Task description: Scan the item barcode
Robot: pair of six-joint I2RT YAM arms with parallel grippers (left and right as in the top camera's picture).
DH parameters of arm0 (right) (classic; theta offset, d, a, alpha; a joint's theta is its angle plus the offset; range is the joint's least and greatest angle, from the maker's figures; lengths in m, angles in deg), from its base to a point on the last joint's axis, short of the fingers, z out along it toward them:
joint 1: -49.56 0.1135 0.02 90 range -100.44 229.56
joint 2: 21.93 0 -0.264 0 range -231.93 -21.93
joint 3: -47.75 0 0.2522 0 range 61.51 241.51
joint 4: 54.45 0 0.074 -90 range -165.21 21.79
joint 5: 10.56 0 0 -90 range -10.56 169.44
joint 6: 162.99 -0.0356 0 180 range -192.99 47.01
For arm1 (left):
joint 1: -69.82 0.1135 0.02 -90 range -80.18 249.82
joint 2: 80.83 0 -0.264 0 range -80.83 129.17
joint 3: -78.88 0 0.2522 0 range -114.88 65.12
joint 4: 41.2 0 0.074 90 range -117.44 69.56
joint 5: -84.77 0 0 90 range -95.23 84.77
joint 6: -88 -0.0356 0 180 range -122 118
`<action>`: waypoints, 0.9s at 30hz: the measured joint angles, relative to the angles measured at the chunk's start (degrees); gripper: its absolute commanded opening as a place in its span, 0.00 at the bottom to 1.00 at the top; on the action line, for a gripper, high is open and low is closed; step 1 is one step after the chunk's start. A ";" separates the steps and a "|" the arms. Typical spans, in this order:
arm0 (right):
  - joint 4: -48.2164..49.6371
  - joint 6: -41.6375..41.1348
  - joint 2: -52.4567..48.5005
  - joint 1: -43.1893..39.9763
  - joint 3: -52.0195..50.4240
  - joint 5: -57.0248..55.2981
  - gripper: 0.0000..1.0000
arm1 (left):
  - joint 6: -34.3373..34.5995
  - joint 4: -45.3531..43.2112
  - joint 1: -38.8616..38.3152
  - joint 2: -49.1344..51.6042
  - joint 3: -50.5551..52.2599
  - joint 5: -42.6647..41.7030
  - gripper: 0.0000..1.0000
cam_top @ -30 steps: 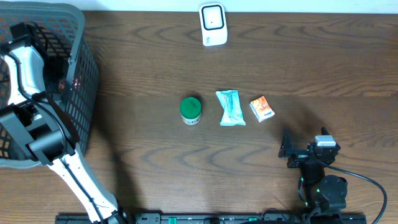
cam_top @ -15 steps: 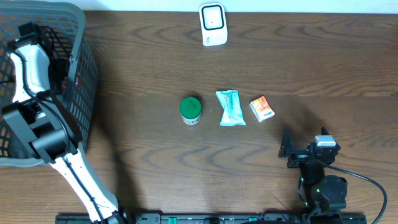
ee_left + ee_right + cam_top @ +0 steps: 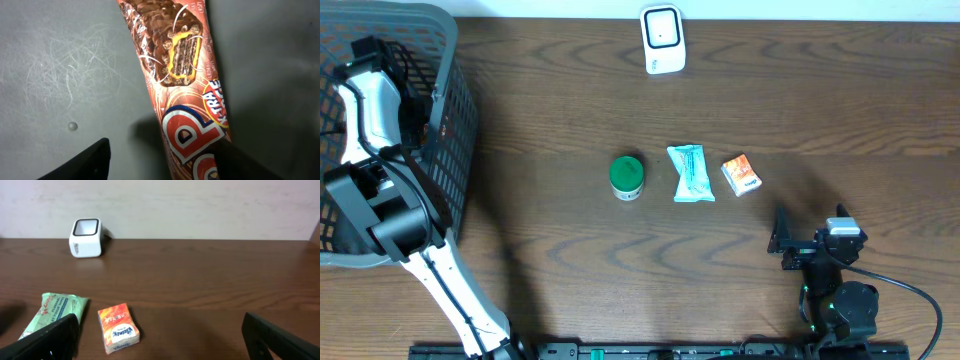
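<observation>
Left wrist: straddling chocolate bar (image 3: 180, 85) flat on basket (image 3: 452, 110) floor with left gripper (image 3: 165, 167), jaws part-open, one finger (image 3: 92, 162) clear of wrapper. Could slip off slick wrapper if pinched off-centre; could snag basket wall on lift. Right gripper (image 3: 160, 337) wide, empty, well right of basket. Open table (image 3: 550, 270) from basket rim toward scanner (image 3: 662, 38).

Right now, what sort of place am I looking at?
Most likely a mock shop checkout on a wooden table: a white barcode scanner at the far edge, a grey shopping basket on the left, and small packaged goods in a row, a green tub, a wipes pack and an orange packet.
</observation>
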 measured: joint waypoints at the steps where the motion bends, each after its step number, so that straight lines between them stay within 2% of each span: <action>1: 0.00 0.00 0.00 0.00 0.00 0.00 0.99 | -0.07 0.00 0.00 0.00 0.02 0.00 0.55; 3: 0.00 0.02 0.00 0.00 0.00 0.00 0.99 | -0.04 -0.02 0.02 0.00 0.02 0.13 0.34; 5: 0.00 0.00 0.00 0.00 0.00 0.00 0.99 | -0.35 0.02 0.13 0.00 0.02 0.20 0.08; 17: 0.00 0.00 -0.02 0.00 0.00 0.00 0.99 | -5.88 0.63 2.51 -0.52 0.02 0.24 0.08; 18: 0.00 0.00 0.00 0.00 0.00 0.00 0.99 | -6.34 0.72 2.84 -0.76 0.02 0.22 0.13; 19: 0.00 0.02 -0.02 0.00 0.00 0.00 0.99 | -6.64 0.85 3.10 -0.87 0.02 0.22 0.25; 24: 0.00 0.00 -0.02 0.00 0.00 0.00 0.99 | -7.80 1.60 3.37 -2.21 0.02 0.15 0.74; 27: 0.00 0.00 0.00 0.00 0.00 0.00 0.99 | -7.52 1.60 3.26 -4.98 0.02 0.09 0.76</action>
